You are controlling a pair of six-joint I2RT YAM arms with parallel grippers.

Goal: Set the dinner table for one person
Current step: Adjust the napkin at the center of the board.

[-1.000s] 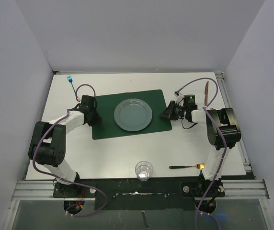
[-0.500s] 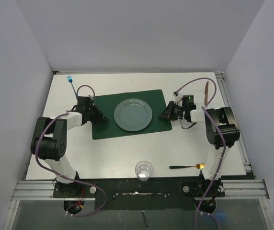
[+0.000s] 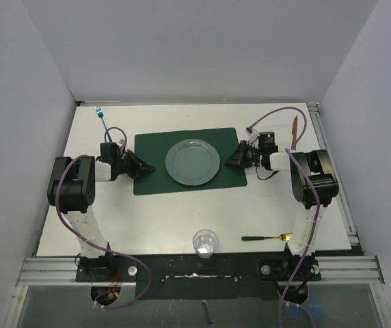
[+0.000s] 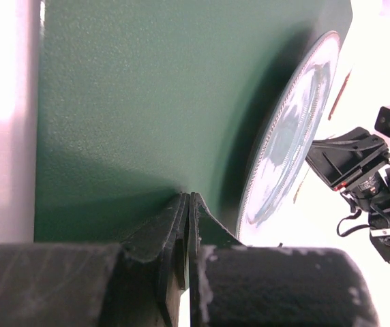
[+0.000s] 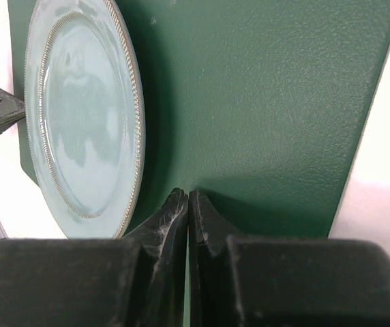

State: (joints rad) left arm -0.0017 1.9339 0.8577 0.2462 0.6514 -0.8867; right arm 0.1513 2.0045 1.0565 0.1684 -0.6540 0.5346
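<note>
On the white dinner table (image 3: 182, 219) lies a dark green placemat (image 3: 153, 147) (image 4: 147, 88) (image 5: 263, 88) with a pale blue plate (image 3: 192, 162) (image 4: 290, 136) (image 5: 79, 116) on its middle. My left gripper (image 3: 150, 168) (image 4: 187, 196) lies low and rolled on its side, shut, its fingertips pressing on top of the mat just inside the left edge. Opposite it, my right gripper (image 3: 228, 162) (image 5: 189, 192) is shut and pressing on top of the mat just inside the right edge in the same way. The edges themselves are not pinched between the fingers.
A gold fork with a dark handle (image 3: 269, 238) lies near the front right. A knife (image 3: 294, 130) rests at the back right by the rail. A clear glass (image 3: 206, 242) stands at the front centre, and a blue-tipped utensil (image 3: 104, 121) lies at the back left.
My left gripper dropped lower, swung to face the mat and pressed its closed fingertips on top near the left edge. The mat and plate shifted slightly away and to the right. The right gripper stayed shut.
</note>
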